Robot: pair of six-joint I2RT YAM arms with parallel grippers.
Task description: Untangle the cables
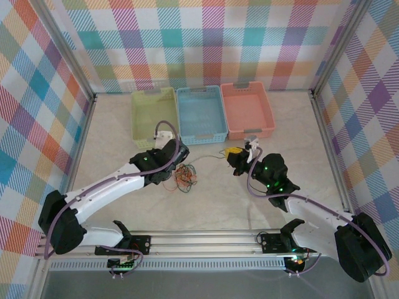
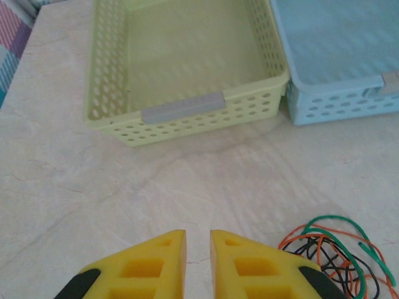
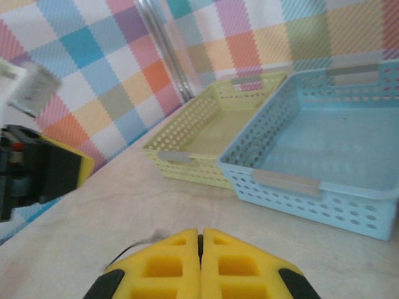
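I see the cables (image 1: pixel 184 175), a small knot of thin orange, green and black wires. They lie on the pale stone-look worktop (image 2: pixel 93 199) between my 2 arms. The knot sits in front of the blue plastic basket with holes (image 2: pixel 336 103), but not touching it. The light green plastic basket with holes (image 2: pixel 187 128) stands beside the blue one, and the pink plastic basket (image 1: pixel 249 132) stands on its other side.

My left hand (image 2: pixel 197 265) is well above the worktop, just beside the knot, which lies to its right. Its 2 yellow fingers are only a little apart, and I see nothing between them. My right hand (image 3: pixel 201 265) is closed tight, with its fingers pressed together. It is near the knot on the other side. In the top view a thin strand seems to run from the knot toward it, but I cannot tell if the hand is pinching that strand.

I think these wires are very light, soft and springy. They will likely slide on the smooth worktop, so the whole knot may come along if I pull 1 wire. A good place to take hold looks like the green loop (image 2: pixel 330 219) that sticks out at the edge of the knot. I would pinch just that 1 wire, hold the rest down with the other hand, and pull slowly.
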